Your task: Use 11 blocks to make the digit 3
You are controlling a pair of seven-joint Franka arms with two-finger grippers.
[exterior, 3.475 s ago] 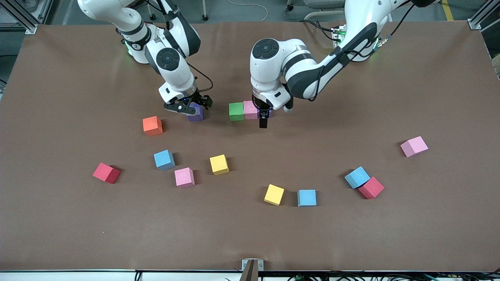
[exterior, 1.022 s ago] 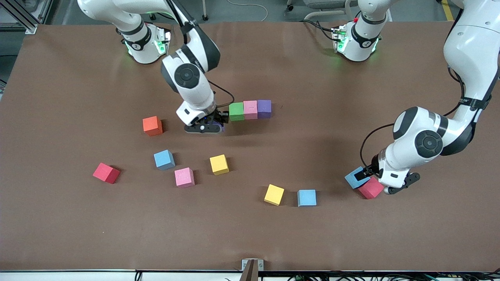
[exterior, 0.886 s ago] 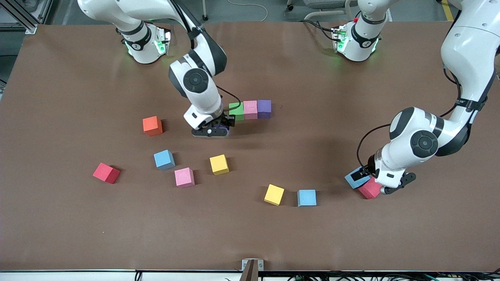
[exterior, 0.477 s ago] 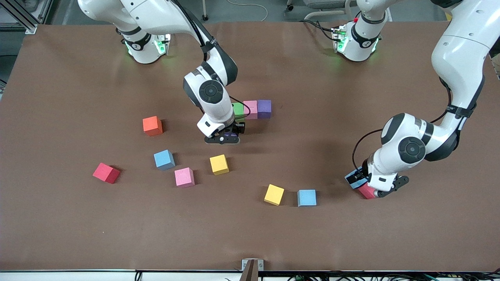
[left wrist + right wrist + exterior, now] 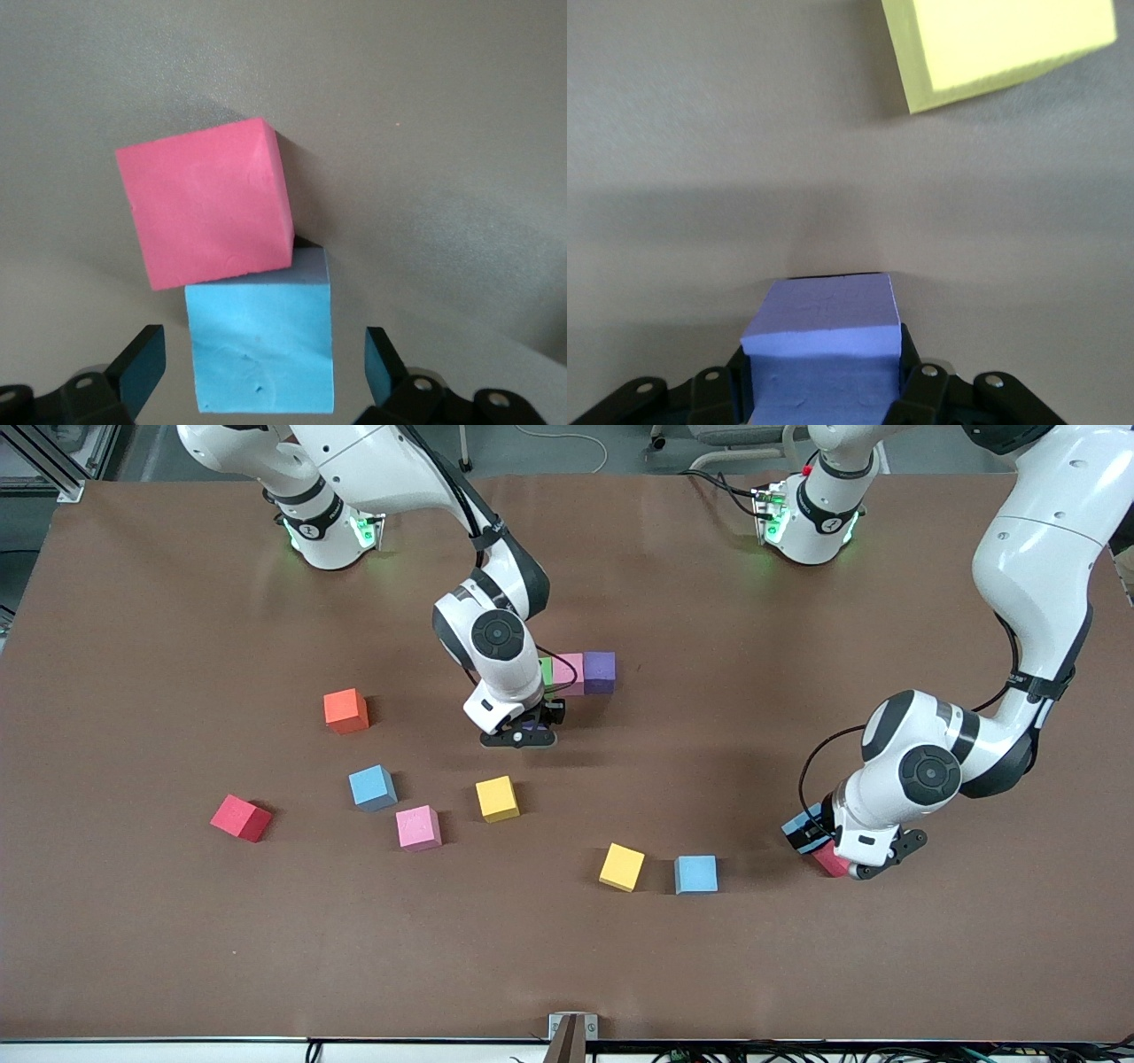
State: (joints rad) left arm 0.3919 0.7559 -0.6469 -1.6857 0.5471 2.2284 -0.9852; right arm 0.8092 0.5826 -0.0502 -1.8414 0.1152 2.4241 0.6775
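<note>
A row of green (image 5: 544, 670), pink (image 5: 568, 673) and purple (image 5: 600, 671) blocks lies mid-table; the right arm hides most of the green one. My right gripper (image 5: 523, 736) is shut on a second purple block (image 5: 824, 350), low over the table beside the green end of the row. My left gripper (image 5: 835, 852) stands open, its fingers (image 5: 142, 367) straddling a blue block (image 5: 262, 354) with a gap on each side. That blue block (image 5: 800, 828) touches a red block (image 5: 208, 212) at the left arm's end.
Loose cubes lie nearer the camera: orange (image 5: 345, 710), blue (image 5: 372, 787), red (image 5: 240, 817), pink (image 5: 418, 828), yellow (image 5: 497, 798), yellow (image 5: 621, 867) and blue (image 5: 695, 874). A yellow cube (image 5: 1001, 44) also shows in the right wrist view.
The right arm has carried its purple block along the table to just beside the green end of the row. The left gripper has shifted and settled over the blue block.
</note>
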